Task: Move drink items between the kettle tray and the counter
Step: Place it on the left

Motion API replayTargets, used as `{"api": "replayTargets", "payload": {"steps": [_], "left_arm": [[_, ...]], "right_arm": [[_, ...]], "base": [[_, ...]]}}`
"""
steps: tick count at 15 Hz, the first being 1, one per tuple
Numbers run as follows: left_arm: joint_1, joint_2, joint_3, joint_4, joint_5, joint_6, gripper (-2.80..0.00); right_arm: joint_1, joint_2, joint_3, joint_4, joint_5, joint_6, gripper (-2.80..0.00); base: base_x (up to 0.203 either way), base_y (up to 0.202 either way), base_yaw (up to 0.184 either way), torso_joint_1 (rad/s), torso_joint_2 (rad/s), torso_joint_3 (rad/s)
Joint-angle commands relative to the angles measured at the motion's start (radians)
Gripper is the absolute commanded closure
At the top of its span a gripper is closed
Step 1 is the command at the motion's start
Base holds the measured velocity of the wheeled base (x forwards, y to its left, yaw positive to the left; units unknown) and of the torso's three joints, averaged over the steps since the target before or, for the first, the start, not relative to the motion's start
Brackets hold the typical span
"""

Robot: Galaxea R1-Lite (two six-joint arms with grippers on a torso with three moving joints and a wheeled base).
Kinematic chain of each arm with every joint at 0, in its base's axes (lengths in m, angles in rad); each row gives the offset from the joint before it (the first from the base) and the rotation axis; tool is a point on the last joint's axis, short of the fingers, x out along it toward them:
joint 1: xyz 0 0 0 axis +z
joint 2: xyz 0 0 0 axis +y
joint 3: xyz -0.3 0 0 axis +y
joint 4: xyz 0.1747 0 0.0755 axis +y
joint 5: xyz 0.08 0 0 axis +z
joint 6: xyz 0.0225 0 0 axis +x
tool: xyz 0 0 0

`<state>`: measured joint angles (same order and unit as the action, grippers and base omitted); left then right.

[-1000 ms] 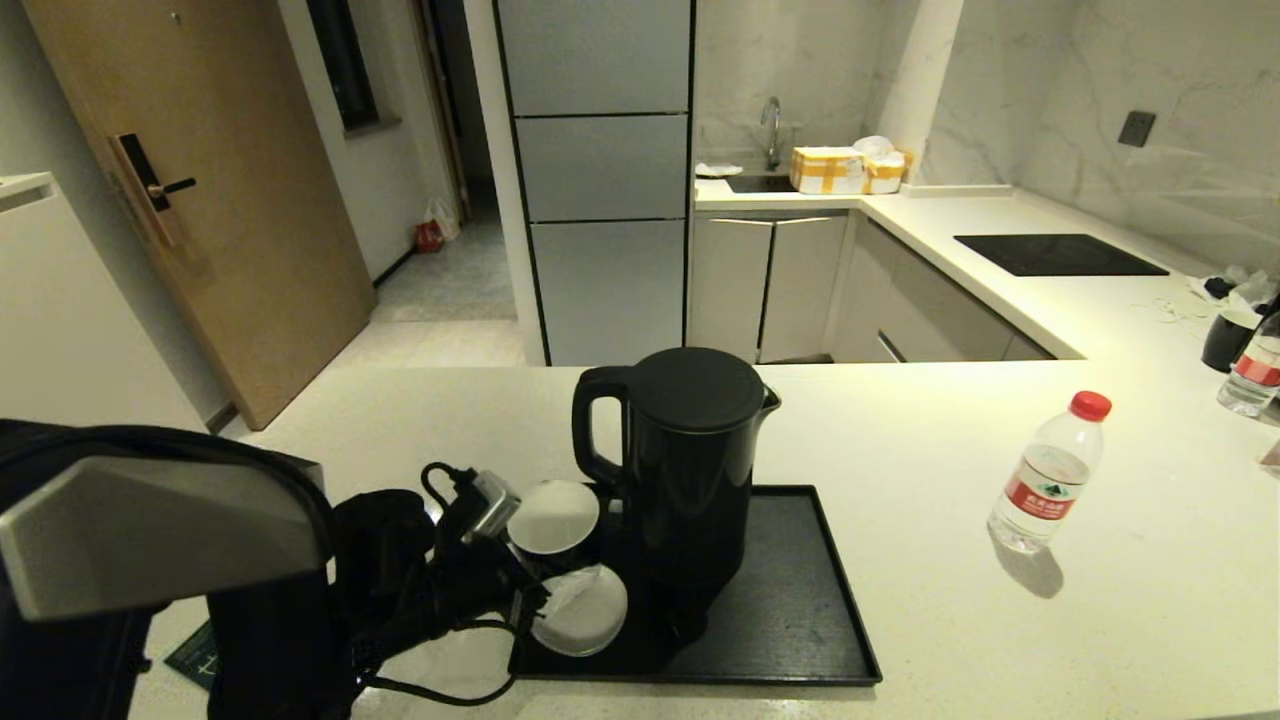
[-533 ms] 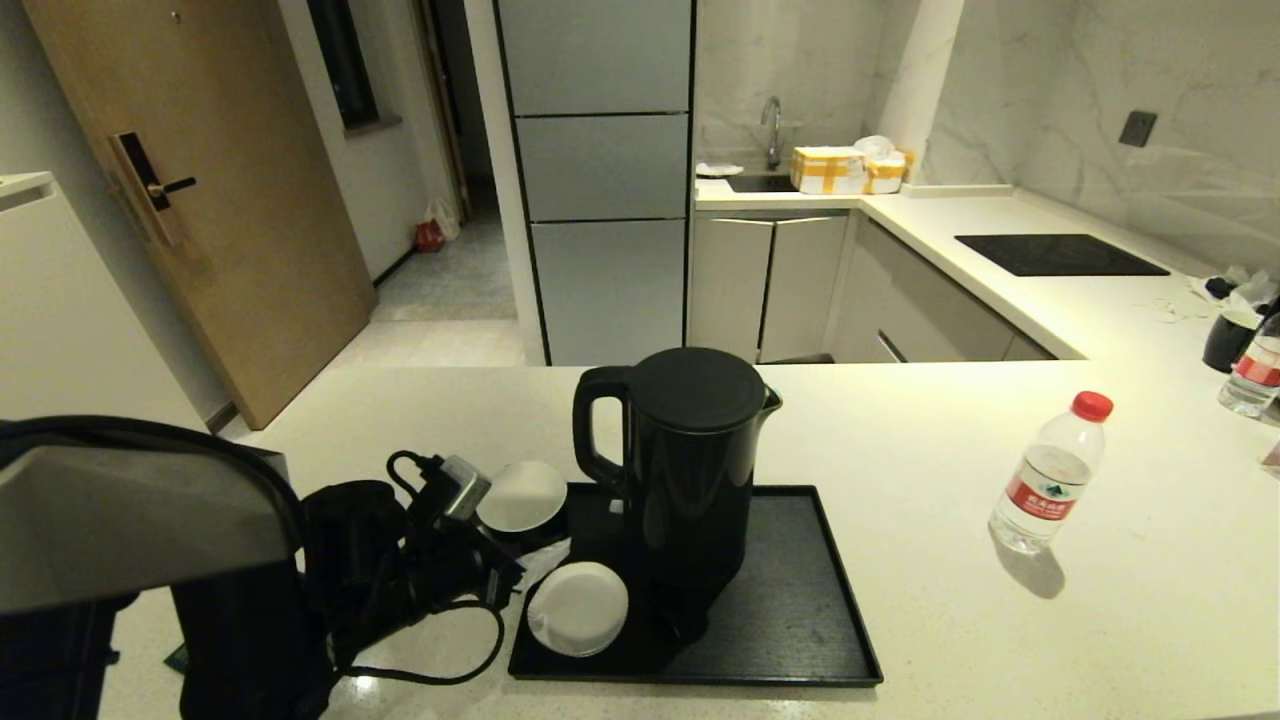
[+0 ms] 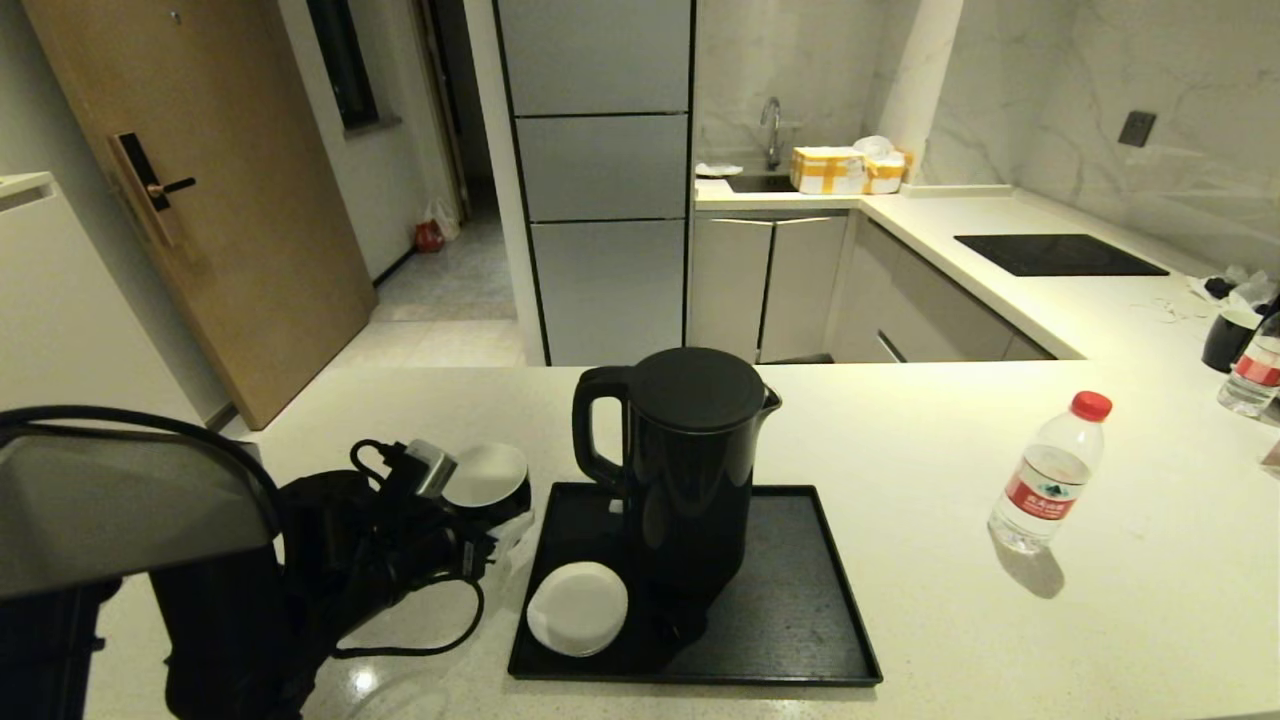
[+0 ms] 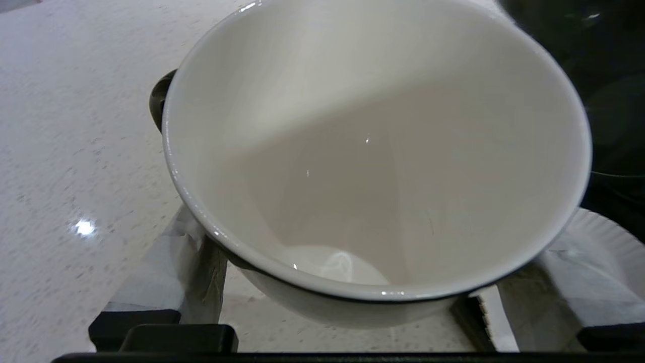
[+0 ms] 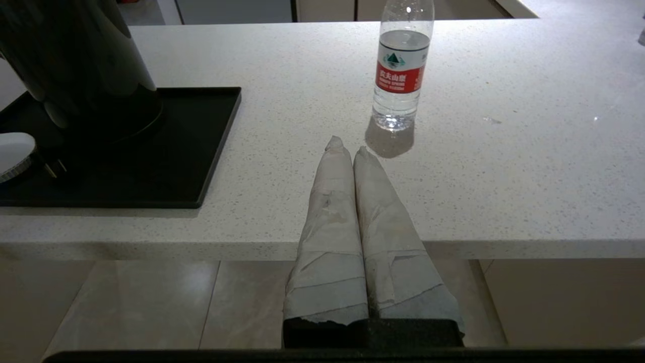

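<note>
The left gripper (image 3: 478, 520) holds the cup (image 3: 487, 478) between wide-spread fingers (image 4: 174, 267), over the counter (image 3: 950, 620) just left of the tray (image 3: 800, 620). The right gripper (image 5: 347, 148) is closed, empty.

The left gripper (image 4: 347, 282) clasps the cup (image 4: 375, 151) (white inside) above the counter (image 4: 75, 151).
</note>
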<state>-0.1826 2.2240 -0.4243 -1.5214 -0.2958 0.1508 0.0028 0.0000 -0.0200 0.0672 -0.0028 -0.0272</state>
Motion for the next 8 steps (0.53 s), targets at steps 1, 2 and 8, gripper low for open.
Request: {"api": "replayTargets", "payload": {"steps": [1, 2, 8], "left_arm": [[0.077, 0.008, 0.005, -0.009, 0.012, -0.001, 0.0], [0.106, 0.012, 0.011, -0.009, 0.017, -0.002, 0.0], [0.155, 0.028, 0.045, -0.009, 0.014, -0.002, 0.0]], "right_arm": [[0.0, 0.002, 0.0, 0.0, 0.0, -0.002, 0.0], [0.0, 0.002, 0.0, 0.0, 0.0, -0.002, 0.0], [0.0, 0.002, 0.0, 0.0, 0.0, -0.002, 0.0]], "base": [[0.0, 0.0, 0.0, 0.0, 0.0, 0.0], [0.0, 0.0, 0.0, 0.0, 0.0, 0.0], [0.0, 0.0, 0.0, 0.0, 0.0, 0.0]]}}
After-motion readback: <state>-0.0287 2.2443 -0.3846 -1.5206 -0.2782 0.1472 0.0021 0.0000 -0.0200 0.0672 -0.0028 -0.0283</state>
